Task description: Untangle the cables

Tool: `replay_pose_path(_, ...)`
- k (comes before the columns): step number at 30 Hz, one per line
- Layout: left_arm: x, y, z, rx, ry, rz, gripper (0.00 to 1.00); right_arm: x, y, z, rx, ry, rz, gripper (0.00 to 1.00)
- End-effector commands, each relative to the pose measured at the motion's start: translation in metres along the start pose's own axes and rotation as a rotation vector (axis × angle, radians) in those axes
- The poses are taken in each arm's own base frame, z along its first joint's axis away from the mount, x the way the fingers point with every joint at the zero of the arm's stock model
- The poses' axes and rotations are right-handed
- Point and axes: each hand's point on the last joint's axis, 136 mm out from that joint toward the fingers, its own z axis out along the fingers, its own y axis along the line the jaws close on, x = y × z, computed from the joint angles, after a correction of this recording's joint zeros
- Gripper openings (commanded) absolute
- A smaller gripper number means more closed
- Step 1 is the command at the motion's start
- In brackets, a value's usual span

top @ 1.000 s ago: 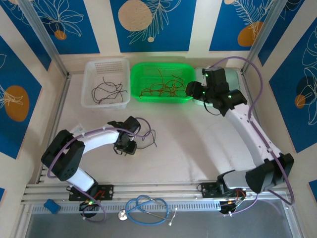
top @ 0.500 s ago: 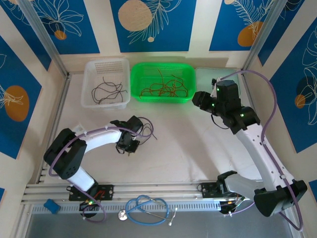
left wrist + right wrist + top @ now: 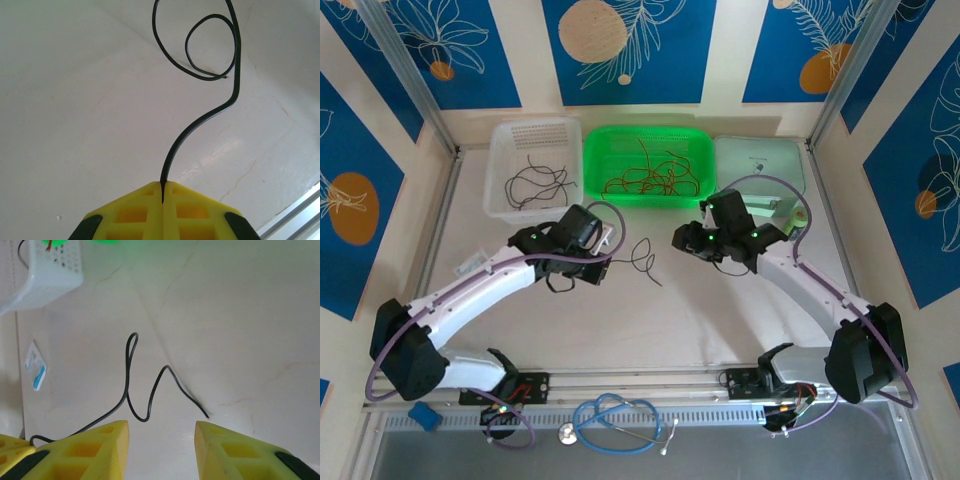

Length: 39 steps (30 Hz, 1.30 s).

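Note:
One black cable (image 3: 647,262) curls across the table between the arms. My left gripper (image 3: 607,248) is shut on its end; in the left wrist view the yellow fingertips (image 3: 150,192) pinch the black cable (image 3: 200,120), which rises into a loop. My right gripper (image 3: 678,240) hovers open just right of it; in the right wrist view the gripper (image 3: 161,440) stands above the black cable (image 3: 149,390), whose free end lies near the right finger. Red cables (image 3: 645,178) lie tangled in the green basket (image 3: 595,150). Black cables (image 3: 535,185) lie in the white basket (image 3: 505,145).
A pale lidded container (image 3: 760,158) stands right of the green basket. A blue stethoscope (image 3: 615,418) and a small blue block (image 3: 423,415) lie on the rail at the near edge. The white basket (image 3: 45,275) is at the top left of the right wrist view.
My left arm has swung out and back toward the table's middle, dragging the black cable with it. My right arm has come down from the back right container to the cable's right side.

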Motion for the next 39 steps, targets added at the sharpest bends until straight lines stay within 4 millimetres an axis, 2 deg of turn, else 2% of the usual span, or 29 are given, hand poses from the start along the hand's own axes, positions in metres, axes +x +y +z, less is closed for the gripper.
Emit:
replay_pose_path(1, -0.002, -0.008, -0.012, 0.024, -0.002, -0.004, 0.00, -0.004, 0.021, 0.003, -0.129, -0.034, -0.143, 0.39)
replay_pose_path(3, -0.008, -0.009, -0.016, 0.029, -0.027, -0.016, 0.00, -0.001, 0.020, 0.006, -0.158, -0.046, -0.186, 0.40)
replay_pose_path(5, -0.014, -0.011, -0.018, 0.034, -0.046, -0.025, 0.00, 0.000, 0.011, 0.011, -0.140, -0.032, -0.136, 0.40)
replay_pose_path(7, -0.019, -0.012, -0.021, 0.035, -0.062, -0.035, 0.00, -0.002, -0.001, 0.016, -0.107, -0.003, -0.001, 0.40)
replay_pose_path(9, -0.023, -0.014, -0.024, 0.044, -0.084, -0.043, 0.00, 0.002, -0.014, 0.026, -0.087, 0.077, 0.203, 0.39)
replay_pose_path(13, -0.028, -0.017, -0.029, 0.061, -0.112, -0.046, 0.00, 0.010, 0.005, 0.045, -0.209, 0.194, 0.423, 0.37)
replay_pose_path(18, -0.031, -0.019, -0.034, 0.072, -0.133, -0.043, 0.00, 0.009, 0.025, 0.059, -0.270, 0.244, 0.564, 0.47)
replay_pose_path(22, -0.033, -0.019, -0.037, 0.072, -0.148, -0.037, 0.00, 0.014, 0.025, 0.070, -0.235, 0.292, 0.614, 0.49)
replay_pose_path(31, -0.043, -0.019, -0.049, 0.062, -0.191, -0.024, 0.00, 0.034, 0.006, 0.094, -0.142, 0.336, 0.648, 0.48)
replay_pose_path(37, -0.048, -0.021, -0.054, 0.060, -0.204, -0.010, 0.00, 0.036, 0.015, 0.103, -0.149, 0.354, 0.614, 0.39)
replay_pose_path(39, -0.049, -0.021, -0.056, 0.061, -0.209, -0.008, 0.00, 0.036, 0.014, 0.104, -0.134, 0.346, 0.605, 0.33)
